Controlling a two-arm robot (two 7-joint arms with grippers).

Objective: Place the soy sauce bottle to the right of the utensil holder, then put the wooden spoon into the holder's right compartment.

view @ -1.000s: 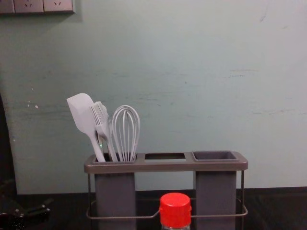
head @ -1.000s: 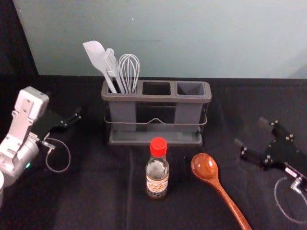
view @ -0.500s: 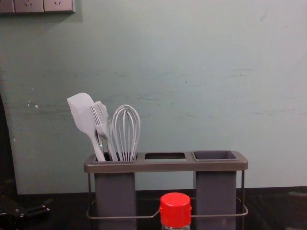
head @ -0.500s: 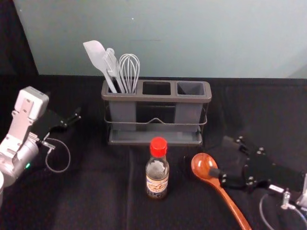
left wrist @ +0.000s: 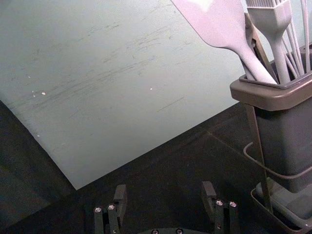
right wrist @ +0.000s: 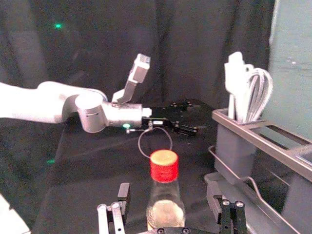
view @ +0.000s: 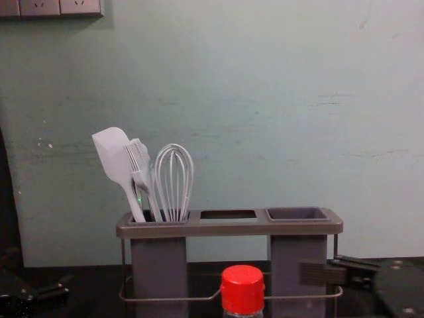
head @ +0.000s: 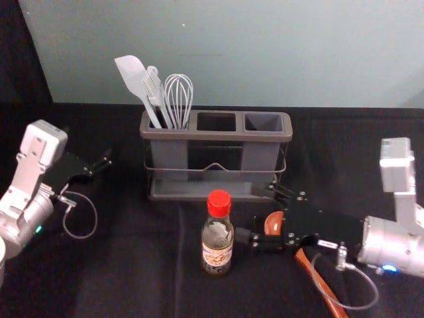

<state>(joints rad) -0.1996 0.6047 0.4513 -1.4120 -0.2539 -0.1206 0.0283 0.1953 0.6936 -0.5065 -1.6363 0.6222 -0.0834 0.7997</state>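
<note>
1. Nearest to us is the wooden spoon (head: 273, 222), lower right of the head view. Its handle runs down to the bottom edge, and the right gripper's black body covers part of it from above.
2. Next up, the soy sauce bottle (head: 217, 245), upright on the dark cloth (head: 139, 265) just below the middle of the frame – red cap on, in front of the holder.
3. The right gripper (head: 252, 213) reaches in from the right edge, over the spoon. We'd call it wide open with nothing in its grip. One fingertip sits just beside the bottle, but we can't tell if they touch. In its wrist view, the bottle lines up with the gap between the fingers.
4. Over at the left edge is the left gripper (head: 89, 152), parked, fingers well apart and holding nothing.
5. Behind the bottle, upper middle, we've got the utensil holder (head: 218, 136). Its left compartment has a spatula (head: 132, 73), a brush (view: 138, 159) and a whisk (head: 178, 96) in it.
6. Farthest back is the pale green wall (head: 265, 53), with sockets (view: 40, 8) at the chest view's upper left.
</note>
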